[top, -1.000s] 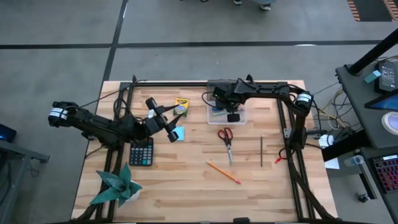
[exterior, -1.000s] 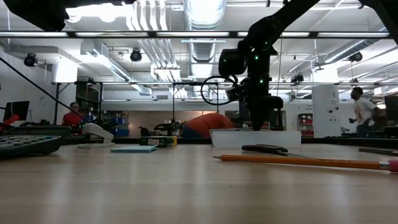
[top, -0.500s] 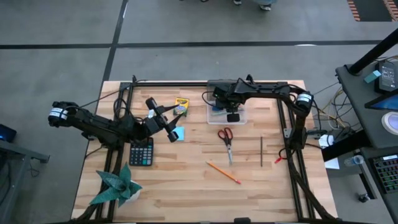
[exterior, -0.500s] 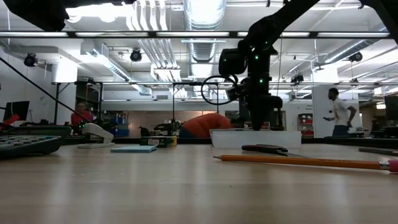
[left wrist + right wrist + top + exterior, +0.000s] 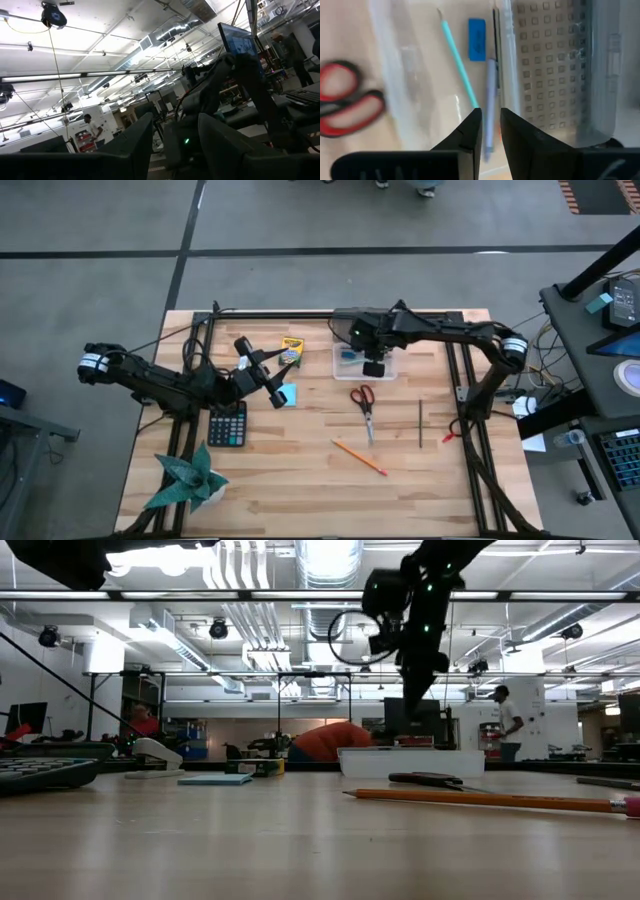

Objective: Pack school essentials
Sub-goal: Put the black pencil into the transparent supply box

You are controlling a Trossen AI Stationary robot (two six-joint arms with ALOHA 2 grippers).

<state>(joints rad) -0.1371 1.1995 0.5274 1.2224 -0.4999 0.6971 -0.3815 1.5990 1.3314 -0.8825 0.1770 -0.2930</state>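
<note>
My right gripper (image 5: 373,368) (image 5: 490,127) hangs above the clear plastic box (image 5: 365,361) (image 5: 410,762), fingers pointing down with a narrow gap and nothing between them. Inside the box lie a teal pen (image 5: 457,60), a small blue eraser (image 5: 477,39) and a pale pen (image 5: 490,100). The red-handled scissors (image 5: 363,398) (image 5: 342,102) lie on the table just in front of the box. My left gripper (image 5: 272,390) (image 5: 175,120) is open beside the light-blue note pad (image 5: 288,395), tilted upward. The yellow-green crayon box (image 5: 291,350), an orange pencil (image 5: 358,456) and a thin dark pencil (image 5: 421,423) lie flat on the table.
A black calculator (image 5: 227,425) and a green succulent plant (image 5: 185,480) sit at the table's left near side. Black frame rails (image 5: 465,395) run along both sides. Bare wood shows in the near middle. People move in the room behind the table.
My right gripper has risen straight up out of the clear box, and its arm's elbow has swung toward the table's right edge. The left arm and the things on the table have kept still.
</note>
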